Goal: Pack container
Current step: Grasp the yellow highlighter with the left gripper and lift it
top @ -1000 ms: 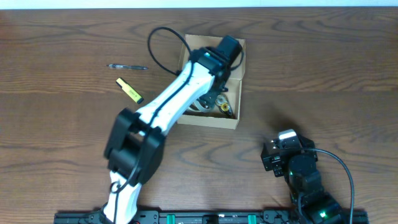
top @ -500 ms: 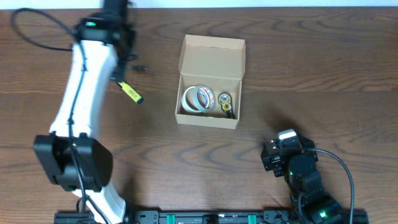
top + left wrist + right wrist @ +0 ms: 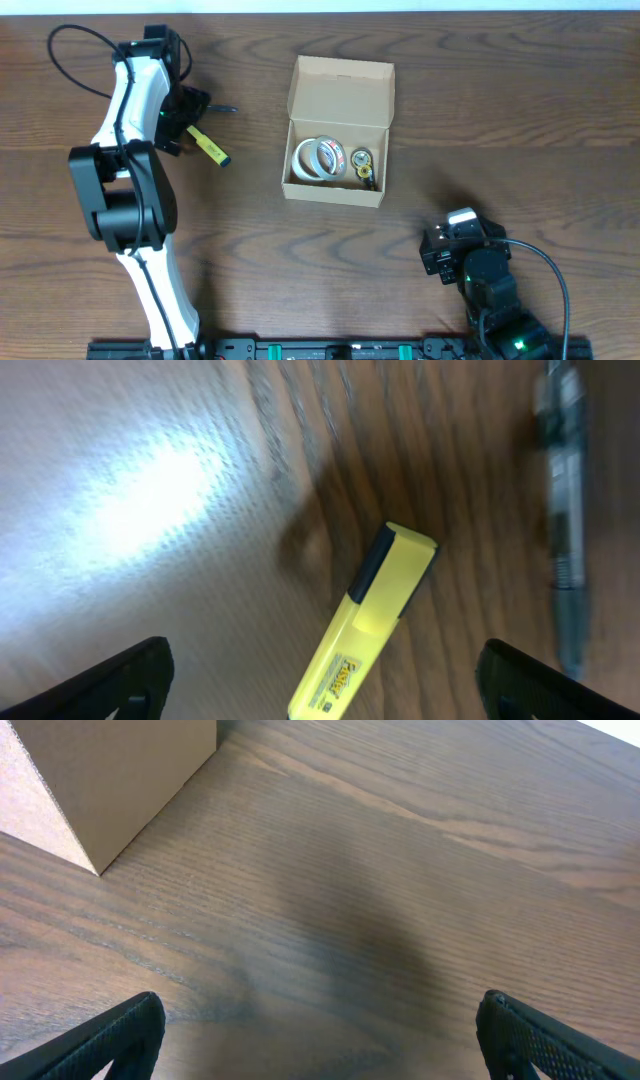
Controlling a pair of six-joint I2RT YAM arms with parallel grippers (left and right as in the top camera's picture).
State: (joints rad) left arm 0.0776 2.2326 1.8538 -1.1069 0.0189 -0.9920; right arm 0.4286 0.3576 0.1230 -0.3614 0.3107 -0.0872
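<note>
Leaves the container (image 3: 340, 88) centre-scene with flap folded back, open for filling. Poises the left gripper (image 3: 188, 118), jaws wide and empty, over the loose items at far left, probably to fetch one. Parks the right gripper (image 3: 320, 1040) wide and empty, out of the way. Shows tape rolls (image 3: 318, 158) packed inside; yellow highlighter (image 3: 370, 620) and pen (image 3: 565, 530) lying outside.

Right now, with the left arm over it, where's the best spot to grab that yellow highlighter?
Likely the middle of the yellow highlighter's barrel, from straight above, with the open left gripper closing across its narrow width. It lies flat and diagonal on the table, with the pen close by.
</note>
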